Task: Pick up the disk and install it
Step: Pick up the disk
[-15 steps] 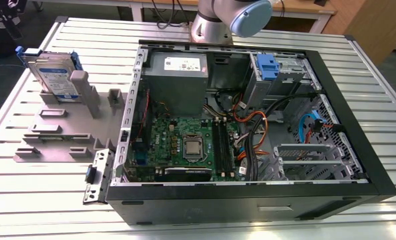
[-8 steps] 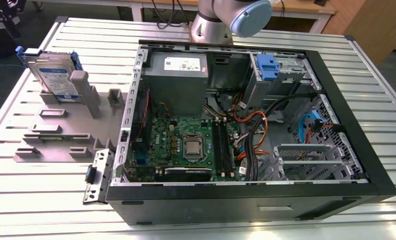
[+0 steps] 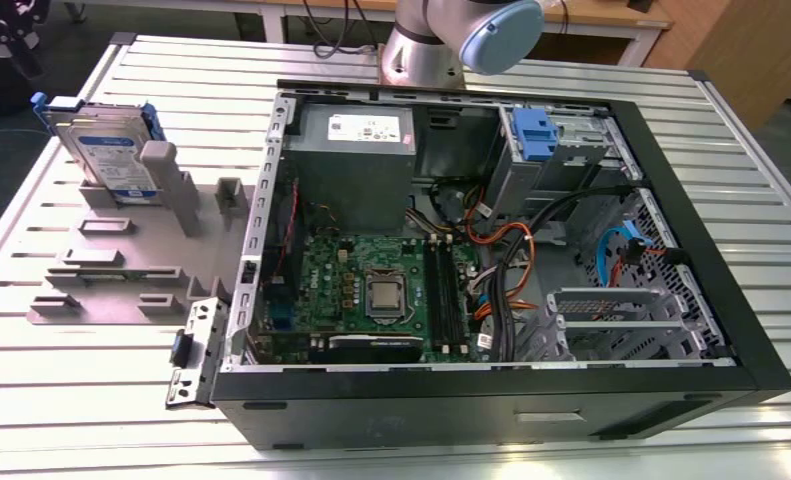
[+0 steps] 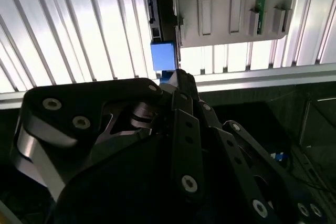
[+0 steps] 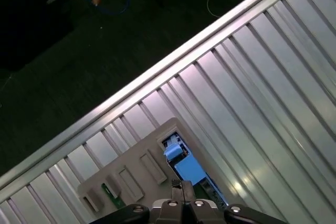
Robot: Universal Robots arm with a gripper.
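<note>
The disk (image 3: 108, 150), silver with a white-and-blue label in a blue carrier, stands upright in a grey holder (image 3: 128, 260) at the exterior view's left. In both wrist views I look down on it from well above: its blue carrier end (image 5: 186, 169) (image 4: 163, 56) lies just past my gripper (image 5: 181, 184) (image 4: 178, 74). The black fingers meet at their tips, shut, with nothing between them.
An open computer case (image 3: 715, 300) lies on the slatted metal table (image 3: 75, 400), with the motherboard, cables and a blue bracket (image 3: 535, 135) in its drive bay. The arm's base (image 3: 429, 50) stands behind the case. The table's edge (image 5: 173, 61) and dark floor lie beyond the holder (image 5: 136, 177).
</note>
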